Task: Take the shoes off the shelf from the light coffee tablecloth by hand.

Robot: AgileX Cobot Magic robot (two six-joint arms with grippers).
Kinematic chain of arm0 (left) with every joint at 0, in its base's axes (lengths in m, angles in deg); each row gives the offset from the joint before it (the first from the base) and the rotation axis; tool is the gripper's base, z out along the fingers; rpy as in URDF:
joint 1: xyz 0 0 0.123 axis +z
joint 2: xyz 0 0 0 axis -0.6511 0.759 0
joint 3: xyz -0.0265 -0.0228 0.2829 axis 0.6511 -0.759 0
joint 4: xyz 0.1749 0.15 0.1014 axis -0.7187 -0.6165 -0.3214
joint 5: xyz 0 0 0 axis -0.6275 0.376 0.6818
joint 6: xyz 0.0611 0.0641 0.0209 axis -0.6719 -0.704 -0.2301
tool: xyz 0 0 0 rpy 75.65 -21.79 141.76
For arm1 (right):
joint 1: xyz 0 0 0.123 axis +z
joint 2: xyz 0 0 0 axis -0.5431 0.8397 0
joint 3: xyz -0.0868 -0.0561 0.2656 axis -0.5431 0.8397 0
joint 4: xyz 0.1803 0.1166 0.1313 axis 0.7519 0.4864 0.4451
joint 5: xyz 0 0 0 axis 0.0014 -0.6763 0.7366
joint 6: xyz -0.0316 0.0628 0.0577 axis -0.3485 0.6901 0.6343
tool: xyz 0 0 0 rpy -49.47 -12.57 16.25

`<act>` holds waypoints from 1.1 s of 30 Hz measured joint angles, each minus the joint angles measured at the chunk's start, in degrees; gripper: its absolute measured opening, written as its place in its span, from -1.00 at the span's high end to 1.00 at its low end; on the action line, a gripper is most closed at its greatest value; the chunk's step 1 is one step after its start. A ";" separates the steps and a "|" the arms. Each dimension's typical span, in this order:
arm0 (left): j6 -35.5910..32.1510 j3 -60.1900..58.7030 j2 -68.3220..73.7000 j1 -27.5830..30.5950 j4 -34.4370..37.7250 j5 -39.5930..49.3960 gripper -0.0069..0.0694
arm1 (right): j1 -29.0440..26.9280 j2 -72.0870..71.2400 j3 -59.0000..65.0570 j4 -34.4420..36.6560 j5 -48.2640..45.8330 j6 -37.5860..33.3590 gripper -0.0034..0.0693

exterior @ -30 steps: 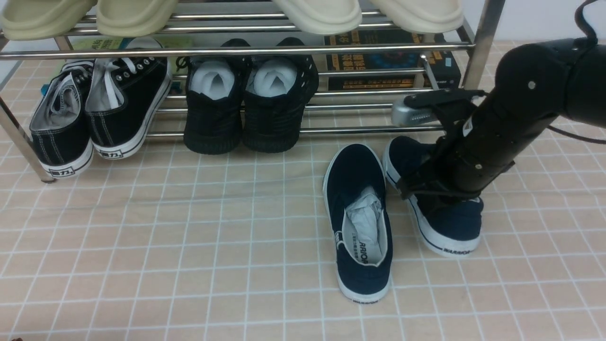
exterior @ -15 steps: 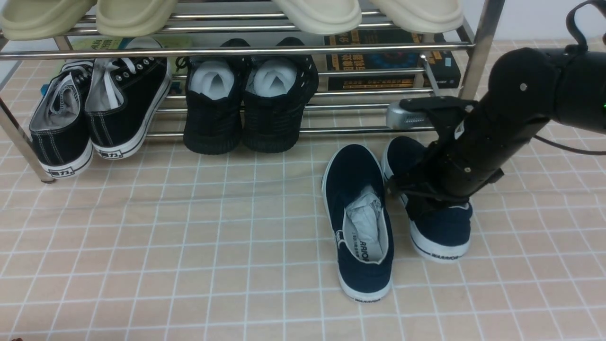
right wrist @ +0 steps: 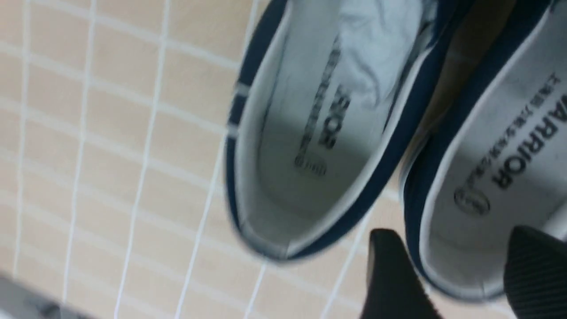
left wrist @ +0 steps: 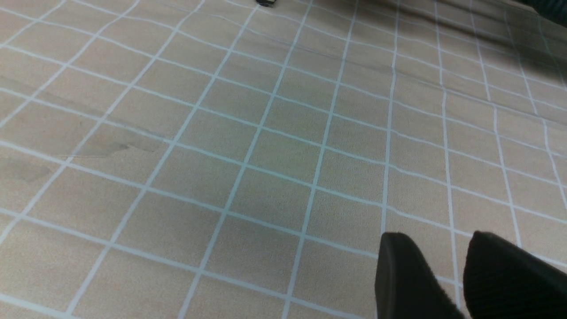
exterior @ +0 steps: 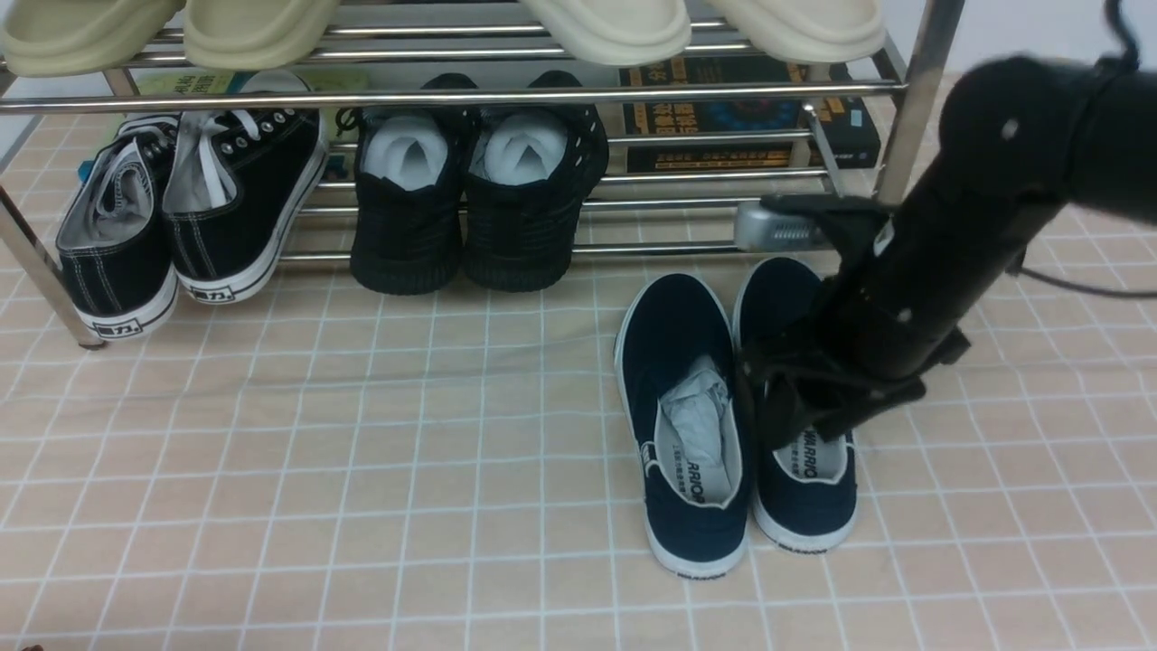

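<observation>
Overall: navy pair (exterior: 678,325) lies flat on the light coffee tablecloth (exterior: 362,452), off the shelf (exterior: 452,95), at about 4 o'clock from the middle of the front view.
Long axis: both shoes run 12 to 6 o'clock, close side by side. Toes are at 12, just short of the shelf's lowest front bar; heels are at 6, toward the robot.
Inner shoe (exterior: 696,533): at 9 o'clock of its mate, crumpled paper inside, fully in sight from the front.
Outer shoe (exterior: 804,515): its middle is hidden by the right arm in the front view; toe and heel show.
Right gripper (right wrist: 456,232): fingers spread wide, astride the outer shoe's heel, one outside it and the other over its far side. Contact cannot be told.
Right wrist view: the finger spread, "WARRIOR" print on both insoles, a strip of cloth between the heels.
Front view only: the shelf, with black lace-up sneakers (exterior: 235,199) and all-black shoes (exterior: 470,217) on the lower tier, and cream slippers (exterior: 606,27) above.
Left gripper (left wrist: 443,237): seen only in the left wrist view, fingers a little apart with nothing between them, over bare cloth.
</observation>
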 joint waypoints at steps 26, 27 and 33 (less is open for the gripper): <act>0.00 0.00 0.00 0.00 0.00 0.00 0.19 | -0.05 -39.33 -0.58 -7.43 -8.05 -4.01 0.95; 0.00 0.00 0.00 0.00 0.00 0.00 0.19 | -0.05 -42.08 1.50 -7.49 -8.12 -4.01 0.95; 0.00 0.00 0.00 0.00 0.00 0.00 0.19 | -0.05 -59.36 17.51 -7.73 -6.01 -4.01 0.95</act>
